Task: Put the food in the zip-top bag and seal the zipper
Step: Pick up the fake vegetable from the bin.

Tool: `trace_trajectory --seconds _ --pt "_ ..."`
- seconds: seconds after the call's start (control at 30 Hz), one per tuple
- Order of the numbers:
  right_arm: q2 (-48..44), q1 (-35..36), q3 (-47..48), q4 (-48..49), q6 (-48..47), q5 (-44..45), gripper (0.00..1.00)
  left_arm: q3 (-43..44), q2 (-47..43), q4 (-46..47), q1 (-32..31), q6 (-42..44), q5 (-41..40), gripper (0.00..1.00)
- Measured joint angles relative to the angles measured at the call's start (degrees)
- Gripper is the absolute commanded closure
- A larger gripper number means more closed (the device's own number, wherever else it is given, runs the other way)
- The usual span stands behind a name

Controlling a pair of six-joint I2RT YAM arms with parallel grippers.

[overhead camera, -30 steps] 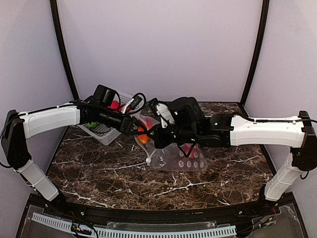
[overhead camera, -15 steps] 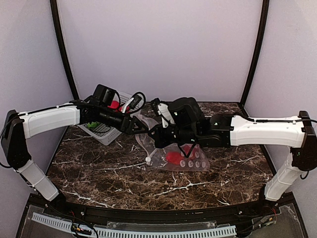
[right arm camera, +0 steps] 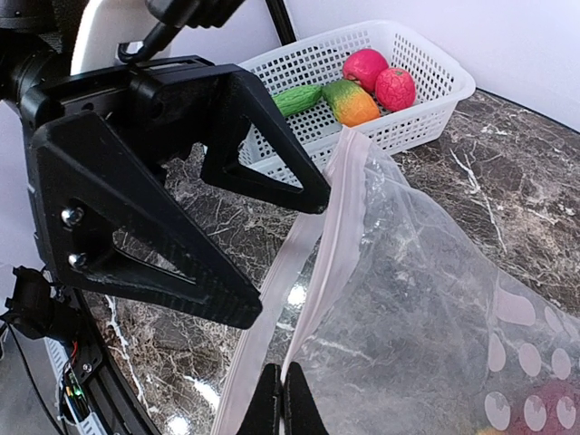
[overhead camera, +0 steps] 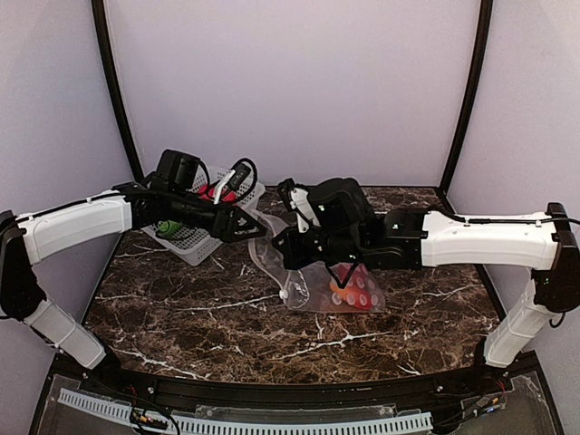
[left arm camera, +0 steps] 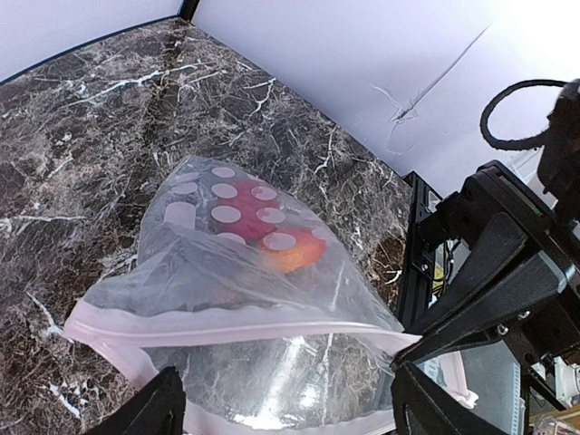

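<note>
The zip-top bag (overhead camera: 328, 288) lies on the marble table with its mouth held open. My right gripper (overhead camera: 292, 246) (right arm camera: 283, 408) is shut on the upper lip, right at the pinkish zipper (right arm camera: 319, 245). Red and orange food (left arm camera: 272, 231) (overhead camera: 349, 292) sits deep inside the bag, behind the white dots. My left gripper (overhead camera: 252, 228) (left arm camera: 290, 412) hangs open just outside the bag's mouth with nothing between its fingers (right arm camera: 154, 254). More food lies in the white basket: two red pieces (right arm camera: 379, 77), an orange-green piece (right arm camera: 349, 101) and a green cucumber (right arm camera: 297, 100).
The white lattice basket (overhead camera: 190, 237) stands at the back left, under the left arm. Purple walls close in the table on three sides. Both arms meet over the middle of the table.
The left gripper opened and dropped its orange piece, which now lies in the bag. The left arm then rose a little. The right gripper kept its hold.
</note>
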Motion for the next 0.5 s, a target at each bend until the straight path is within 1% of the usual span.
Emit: trace_trajectory --seconds 0.17,0.23,0.37,0.5 --pt "-0.20 -0.02 -0.07 -0.04 0.22 0.22 1.00 -2.05 -3.72 1.84 0.31 0.98 -1.09 0.20" --pt "-0.46 -0.04 -0.13 -0.09 0.24 0.28 1.00 -2.89 -5.66 2.67 1.14 1.07 -1.66 0.17" --pt "-1.07 -0.07 -0.17 -0.15 0.28 0.46 1.00 -4.50 -10.21 5.29 5.99 0.66 -2.95 0.15" --pt "-1.22 -0.07 -0.17 -0.17 0.39 0.52 1.00 -4.55 -11.96 5.99 12.15 0.24 -7.69 0.17"
